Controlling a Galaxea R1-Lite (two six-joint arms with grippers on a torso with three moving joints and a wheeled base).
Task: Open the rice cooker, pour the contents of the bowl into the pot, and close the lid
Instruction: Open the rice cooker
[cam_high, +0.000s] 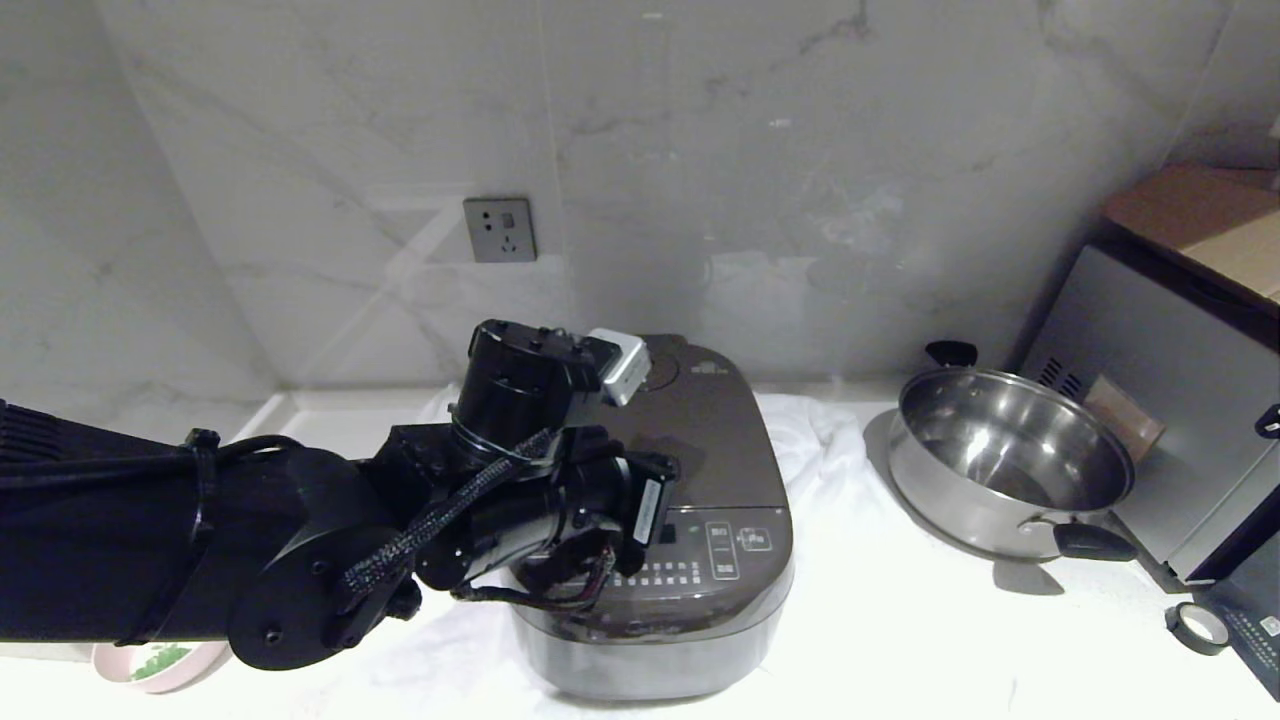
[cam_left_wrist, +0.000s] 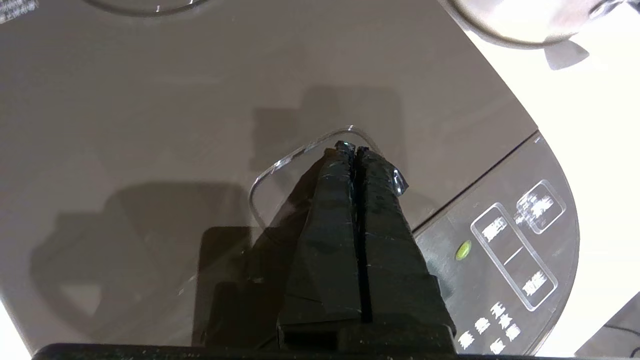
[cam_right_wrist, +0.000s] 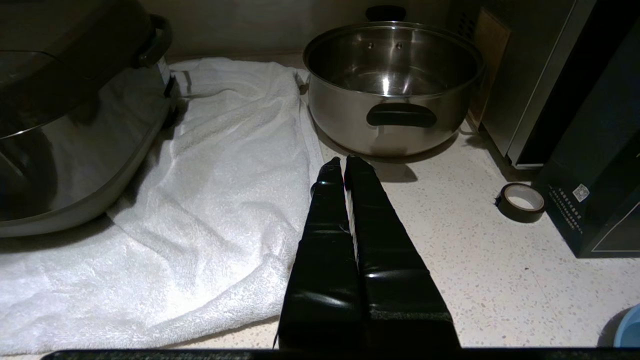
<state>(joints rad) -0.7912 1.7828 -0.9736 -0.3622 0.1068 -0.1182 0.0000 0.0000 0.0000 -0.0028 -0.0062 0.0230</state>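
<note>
The left pincer (cam_left_wrist: 352, 148), jaws pressed together and empty, points at the oval release button (cam_left_wrist: 310, 175) on the closed lid (cam_high: 690, 430) of the rice cooker (cam_high: 660, 560), mid-bench. Opening is in hand; next, press down firmly. Right pincer (cam_right_wrist: 342, 162): closed, idle.

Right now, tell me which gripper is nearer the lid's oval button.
Left. The left gripper, shut, has its tips over the oval button on the lid. The right gripper, shut, is off beside the cooker, above the counter.
</note>
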